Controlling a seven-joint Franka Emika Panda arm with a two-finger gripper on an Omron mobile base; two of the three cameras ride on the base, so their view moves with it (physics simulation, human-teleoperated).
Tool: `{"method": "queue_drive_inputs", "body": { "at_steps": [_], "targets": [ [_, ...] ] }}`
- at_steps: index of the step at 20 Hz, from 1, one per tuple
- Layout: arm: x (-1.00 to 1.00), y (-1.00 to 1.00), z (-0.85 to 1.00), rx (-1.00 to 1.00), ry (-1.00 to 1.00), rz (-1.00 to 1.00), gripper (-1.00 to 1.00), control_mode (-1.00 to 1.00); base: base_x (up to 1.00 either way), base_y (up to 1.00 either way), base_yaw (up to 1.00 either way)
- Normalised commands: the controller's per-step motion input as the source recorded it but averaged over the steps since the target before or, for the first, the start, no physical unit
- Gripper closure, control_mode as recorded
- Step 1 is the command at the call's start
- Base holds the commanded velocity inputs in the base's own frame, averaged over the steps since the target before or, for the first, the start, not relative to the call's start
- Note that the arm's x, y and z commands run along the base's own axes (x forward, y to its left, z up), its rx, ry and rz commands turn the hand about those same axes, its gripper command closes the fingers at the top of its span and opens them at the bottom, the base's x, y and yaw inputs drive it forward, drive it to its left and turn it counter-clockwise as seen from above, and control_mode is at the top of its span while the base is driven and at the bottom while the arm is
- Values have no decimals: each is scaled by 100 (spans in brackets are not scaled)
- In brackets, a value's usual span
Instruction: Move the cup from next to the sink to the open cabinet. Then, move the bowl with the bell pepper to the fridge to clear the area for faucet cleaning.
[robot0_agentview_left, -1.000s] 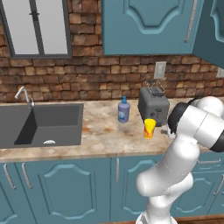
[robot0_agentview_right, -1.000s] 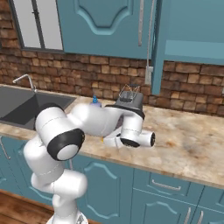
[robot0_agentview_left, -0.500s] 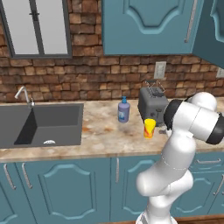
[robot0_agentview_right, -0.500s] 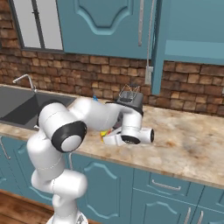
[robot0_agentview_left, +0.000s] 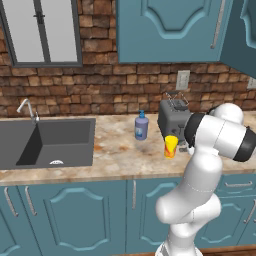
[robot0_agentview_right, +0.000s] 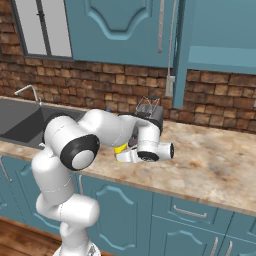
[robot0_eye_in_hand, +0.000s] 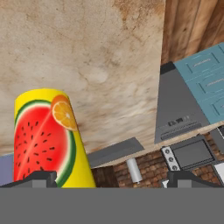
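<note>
The cup (robot0_agentview_left: 171, 147) stands upright on the tabletop (robot0_agentview_left: 115, 155), long axis vertical, wider mouth up and orange-red base down, just in front of the toaster (robot0_agentview_left: 172, 119) and to the right of the blue soap bottle (robot0_agentview_left: 141, 126); the sink (robot0_agentview_left: 47, 142) lies well apart to the left. In the hand view the cup (robot0_eye_in_hand: 46, 138) shows a watermelon and orange print and sits close against one of the two dark fingers (robot0_eye_in_hand: 37, 178), with the other finger off to the far side. The fingers are spread wide apart and grasp nothing; the cup lies partly within their span. In the right base view the hand (robot0_agentview_right: 145, 152) lies level at tabletop height, with the cup (robot0_agentview_right: 120, 148) partly hidden behind it.
</note>
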Motion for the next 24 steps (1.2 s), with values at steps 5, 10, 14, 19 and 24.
{"method": "queue_drive_inputs", "body": {
  "at_steps": [5, 10, 14, 19, 24],
  "targets": [
    [19, 0, 0, 0, 0, 0, -100, -100, 0, 0, 0],
    [11, 0, -1, 0, 0, 0, -100, -100, 0, 0, 0],
    [0, 0, -4, 0, 0, 0, -100, -100, 0, 0, 0],
    [5, -12, -30, 0, 0, 3, -100, -100, 0, 0, 0],
    [6, -9, -9, 0, 0, 1, -100, -100, 0, 0, 0]
  ]
}}
